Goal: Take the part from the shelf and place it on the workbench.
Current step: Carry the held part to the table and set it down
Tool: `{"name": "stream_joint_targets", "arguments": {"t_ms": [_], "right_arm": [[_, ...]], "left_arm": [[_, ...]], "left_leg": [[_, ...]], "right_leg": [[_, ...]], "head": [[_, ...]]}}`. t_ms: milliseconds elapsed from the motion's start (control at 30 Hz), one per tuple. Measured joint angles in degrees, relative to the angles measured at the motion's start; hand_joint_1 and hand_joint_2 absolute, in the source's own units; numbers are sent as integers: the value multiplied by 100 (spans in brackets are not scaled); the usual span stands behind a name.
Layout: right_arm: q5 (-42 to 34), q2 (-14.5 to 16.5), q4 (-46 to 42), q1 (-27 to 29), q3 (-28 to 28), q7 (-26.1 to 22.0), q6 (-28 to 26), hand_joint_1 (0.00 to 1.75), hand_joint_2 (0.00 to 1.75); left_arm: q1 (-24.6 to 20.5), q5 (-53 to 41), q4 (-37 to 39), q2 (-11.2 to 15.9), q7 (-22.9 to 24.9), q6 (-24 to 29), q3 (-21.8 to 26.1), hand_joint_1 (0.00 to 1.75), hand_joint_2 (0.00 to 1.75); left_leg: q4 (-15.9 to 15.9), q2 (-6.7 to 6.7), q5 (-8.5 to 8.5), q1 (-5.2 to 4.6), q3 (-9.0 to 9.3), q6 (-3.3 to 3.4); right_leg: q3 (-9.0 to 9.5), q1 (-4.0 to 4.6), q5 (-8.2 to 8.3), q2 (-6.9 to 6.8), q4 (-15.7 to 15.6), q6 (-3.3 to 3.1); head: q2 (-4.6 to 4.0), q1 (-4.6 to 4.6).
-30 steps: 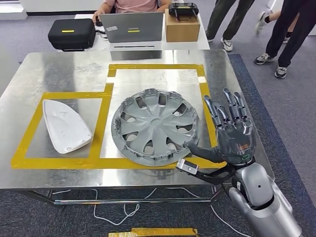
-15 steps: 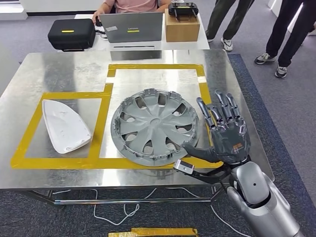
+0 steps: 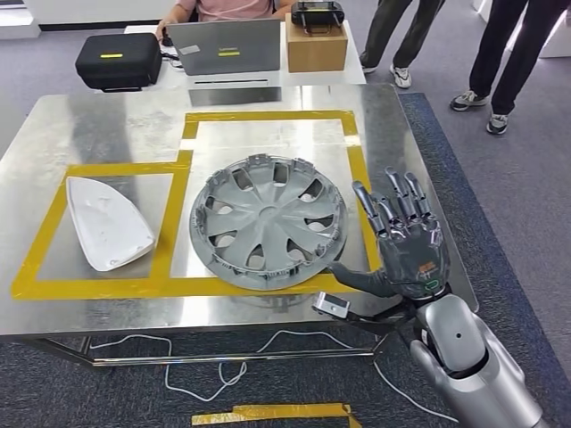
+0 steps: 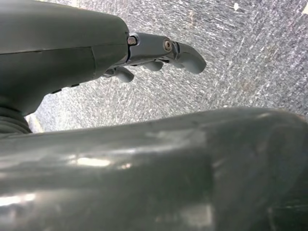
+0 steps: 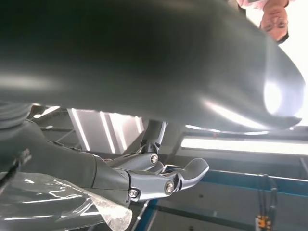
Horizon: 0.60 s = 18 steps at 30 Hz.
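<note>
I'm looking along my right hand [image 5: 109, 173], and its thick grey thumb [image 5: 145, 62] is taking up most of the frame as a blurred, glossy mass. Beside it, the lighter fingers [image 5: 174, 179] are reaching out straight and slightly apart, closing on nothing. Crinkled clear plastic [image 5: 61, 204] is lying against the base of the hand. Beyond the fingers, long bright light strips [image 5: 243, 144] are glowing, and a person [image 5: 274, 14] is showing at the frame's edge.

A matt grey plastic hubcap [image 3: 268, 221] and a dull white plastic panel [image 3: 108, 223] lie on the brushed, shiny metal workbench [image 3: 108, 125] edged with glossy yellow tape [image 3: 171, 214], over rough grey carpet [image 3: 532, 232].
</note>
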Motion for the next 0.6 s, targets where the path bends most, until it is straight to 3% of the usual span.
{"name": "stream_joint_targets", "arguments": {"t_ms": [133,167,233,300,333,367,400,467,500,533,600], "right_arm": [[-15,-6,3,2,15,16,9,0,0],[-20,-8,3,-1,21,20,15,0,0],[-32,-9,3,-4,30,27,28,0,0],[-40,-10,3,1,42,33,42,0,0],[-45,-10,3,4,48,36,49,0,0],[-50,-10,3,4,53,38,57,0,0],[-55,-11,3,3,56,43,63,0,0],[-68,-10,1,-6,54,55,78,0,0],[-74,-10,-1,-12,54,59,86,0,0],[-81,-10,-3,-18,54,62,97,0,0],[-94,-11,-4,-26,62,66,119,0,0]], "left_arm": [[24,10,4,10,0,3,4,0,0],[29,11,6,10,0,3,6,0,0],[31,13,9,11,3,4,19,0,0],[31,18,9,12,7,5,40,0,0],[32,22,9,11,8,5,49,0,0],[31,31,9,11,8,5,55,0,0],[30,39,9,10,8,5,60,0,0],[17,54,9,17,8,6,75,0,0],[8,58,9,21,8,7,83,0,0],[2,63,9,24,7,8,90,0,0],[3,68,10,25,7,9,96,0,0]], "left_leg": [[72,-8,24,9,-95,-144],[173,-13,-94,18,-141,-172],[714,-27,-562,27,-323,-210],[1433,-32,-1006,26,-506,-216],[1604,-34,-1095,23,-500,-203],[1554,-37,-1080,18,-384,-178],[1280,-42,-981,8,-158,-141],[439,-70,-764,-33,427,-43],[126,-80,-697,-55,620,-9],[-48,-89,-667,-78,715,14],[-101,-84,-586,-107,685,46]], "right_leg": [[-47,29,85,31,-25,-203],[-87,26,123,32,-22,-257],[-186,31,206,30,-24,-339],[-306,56,295,30,-21,-371],[-370,70,343,32,-19,-374],[-434,84,392,37,-18,-373],[-492,95,442,43,-18,-368],[-577,116,539,52,-18,-345],[-602,122,584,52,-21,-324],[-616,121,629,46,-28,-298],[-625,107,736,37,-74,-226]], "head": [[1,-10],[1,-17],[1,-44],[1,-58],[0,-56],[0,-56],[0,-56],[1,-55],[1,-49],[1,-47],[1,-41]]}}
